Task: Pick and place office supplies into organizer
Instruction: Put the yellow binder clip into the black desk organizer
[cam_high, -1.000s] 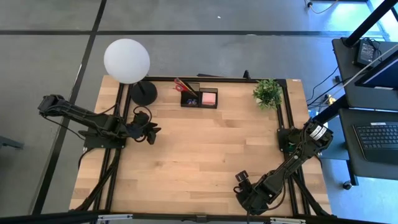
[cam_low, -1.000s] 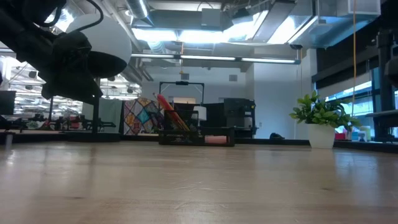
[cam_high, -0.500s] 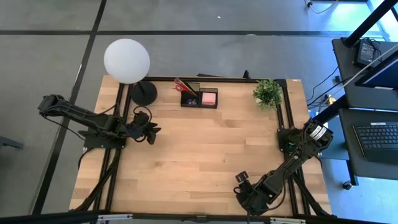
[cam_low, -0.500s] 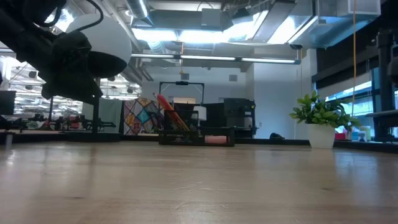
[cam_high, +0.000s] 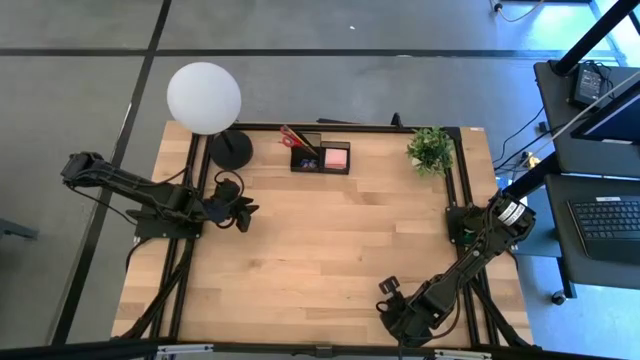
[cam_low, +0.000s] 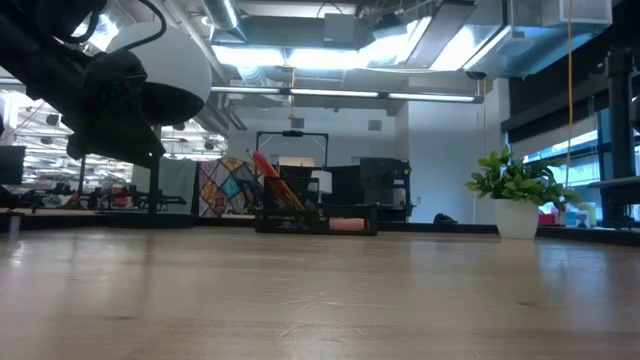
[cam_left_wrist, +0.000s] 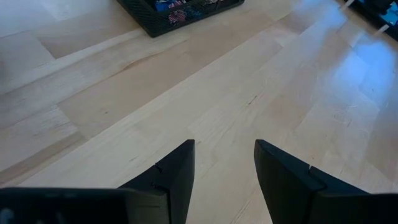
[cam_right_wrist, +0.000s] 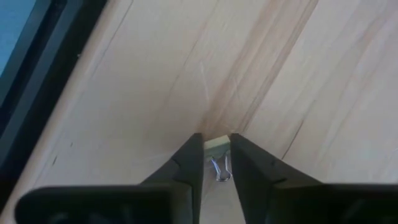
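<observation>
The black organizer (cam_high: 320, 157) stands at the table's far edge, with red-handled scissors (cam_high: 293, 137) upright in it and a pink sticky-note pad (cam_high: 336, 157) in its right compartment. It also shows in the low view as the organizer (cam_low: 315, 222) and in the left wrist view as the organizer (cam_left_wrist: 180, 9). My left gripper (cam_high: 243, 212) hangs open above the table's left side, touching nothing; the left gripper (cam_left_wrist: 224, 155) has bare wood between its fingers. My right gripper (cam_high: 392, 300) is low at the table's near edge, almost shut on a tiny pale yellow binder clip (cam_right_wrist: 219, 168). My right gripper (cam_right_wrist: 216, 149) has the tiny clip pinched between its two fingers, whose tips stand just above the wood. The clip's thin wire loop (cam_right_wrist: 219, 171) shows in the narrow gap behind the fingertips. The fingers come from above, slanting down. Whether the clip rests on the table cannot be seen.
A lamp with a round black base (cam_high: 231, 148) and white globe (cam_high: 203, 97) stands at the far left corner. A green potted plant (cam_high: 431, 148) stands at the far right. The table's dark frame edge (cam_right_wrist: 43, 68) runs close by the right gripper.
</observation>
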